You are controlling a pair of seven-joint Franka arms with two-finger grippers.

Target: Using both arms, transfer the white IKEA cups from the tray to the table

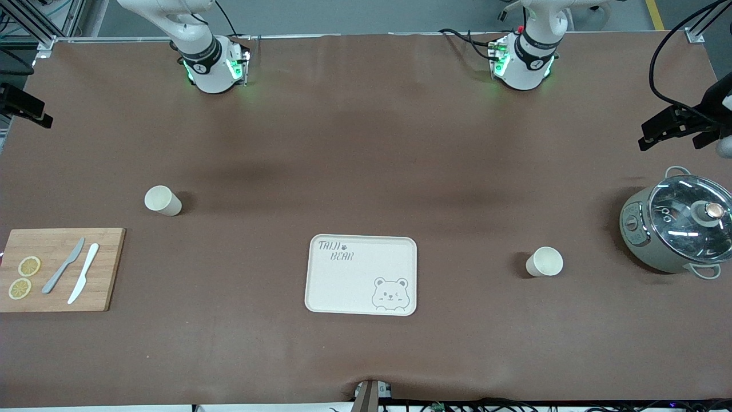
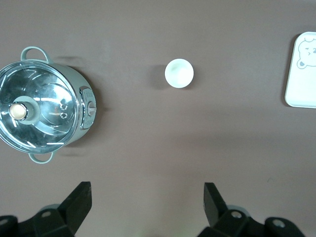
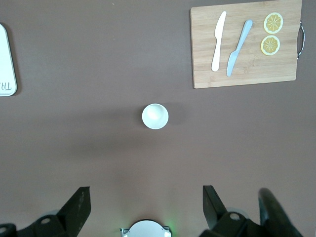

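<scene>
A: While both arms hang high above the brown tabletop [image 1: 366,143], where do the task items stand?

B: One white IKEA cup [image 1: 162,200] stands upright toward the right arm's end, farther from the front camera than the wooden cutting board [image 1: 60,269] and well apart from the tray [image 1: 361,274]. The second white IKEA cup [image 1: 544,261] stands upright toward the left arm's end, between the tray and the lidded pot [image 1: 677,226], touching neither.

A: Tray condition?

B: The cream tray with the bear print lies flat near the middle of the tabletop, with nothing on it.

A: Left pincer [image 2: 148,197] status?

B: It hangs over bare tabletop. In the left wrist view its two fingers [image 2: 79,197] stand wide apart and hold nothing. The same view shows the second cup [image 2: 179,73], the pot [image 2: 44,111] and an edge of the tray [image 2: 301,69].

A: Right pincer [image 3: 147,200] status?

B: It is likewise up in the air over bare tabletop near its own base. Its fingers [image 3: 79,200] are spread wide and hold nothing. The right wrist view shows the first cup [image 3: 155,116] apart from the cutting board [image 3: 246,47].

A: Board contents?

B: A grey knife [image 1: 63,266], a white knife [image 1: 83,273] and two lemon slices [image 1: 24,277] lie on it.
</scene>
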